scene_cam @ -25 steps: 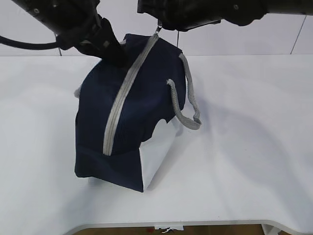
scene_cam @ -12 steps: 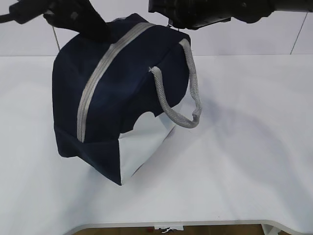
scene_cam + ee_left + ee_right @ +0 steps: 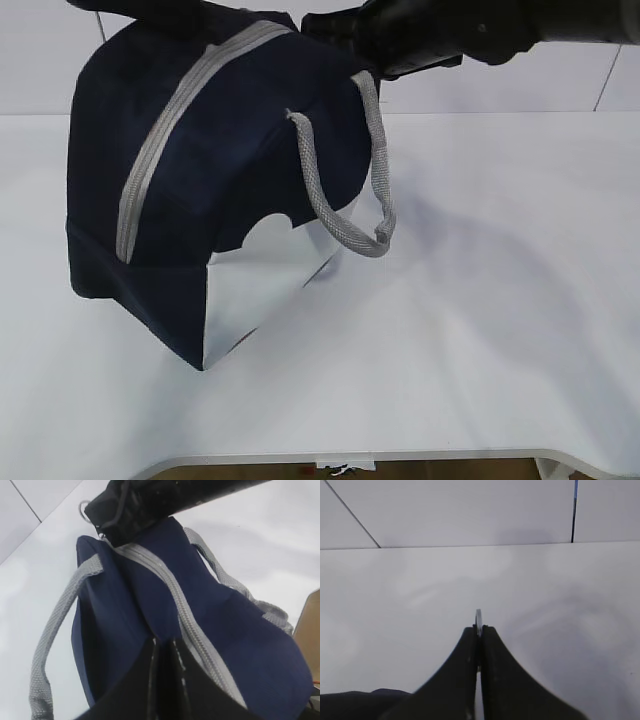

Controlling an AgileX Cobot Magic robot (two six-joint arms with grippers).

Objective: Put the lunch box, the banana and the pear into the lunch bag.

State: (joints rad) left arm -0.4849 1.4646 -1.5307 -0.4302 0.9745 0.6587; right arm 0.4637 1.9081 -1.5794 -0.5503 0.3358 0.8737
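Lifted and swung leftward since a second ago, the lunch bag (image 3: 200,180) now hangs tilted between the two arms, its lower left corner near the white table (image 3: 500,330) and its zipper (image 3: 165,140) running closed along the top. Earlier it sat further right and lower, slumped on the table.

In the right wrist view the right gripper (image 3: 479,630) has its fingers pressed together on a thin metal ring, the ring pull (image 3: 478,616), which pokes up just above the fingertips; the bag's navy cloth shows only as a dark edge below and to the left of that gripper.

In the left wrist view the left gripper (image 3: 164,647) is clenched on a fold of the bag's navy fabric right beside the zipper, the bag stretching away ahead of it toward the other arm. One grey rope handle (image 3: 345,190) droops on the bag's side nearest the right gripper; a second handle (image 3: 55,630) hangs left of the left gripper. Whether anything lies inside the bag cannot be told.
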